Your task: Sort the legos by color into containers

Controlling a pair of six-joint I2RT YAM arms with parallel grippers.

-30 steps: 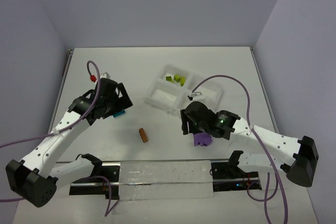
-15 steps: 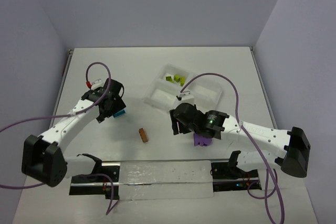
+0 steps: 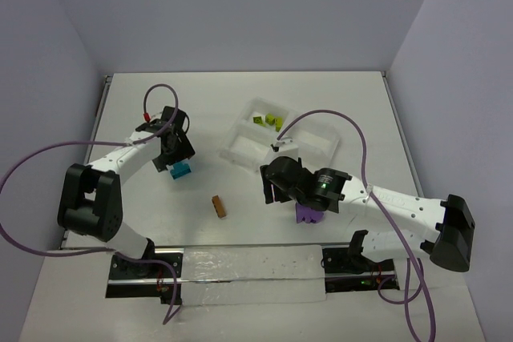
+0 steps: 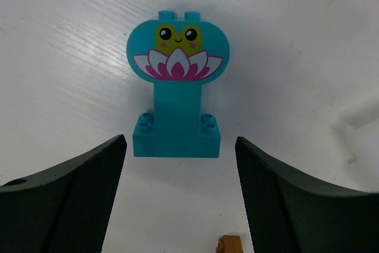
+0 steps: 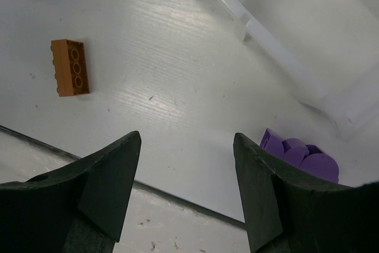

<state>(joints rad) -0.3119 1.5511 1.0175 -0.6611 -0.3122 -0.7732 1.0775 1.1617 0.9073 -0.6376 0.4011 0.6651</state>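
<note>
Left of the tray (image 3: 240,148), the teal brick (image 4: 176,102) lies flat on the table between the left gripper's (image 4: 180,141) spread jaws, untouched. The right gripper (image 5: 186,140) hovers off the tray's near edge, jaws apart and empty. The orange brick (image 5: 70,67) lies near-left of the tray, with the purple clump (image 5: 299,155) just near of the tray. Lime bricks (image 3: 268,121) sit in its far-left compartment.
</note>
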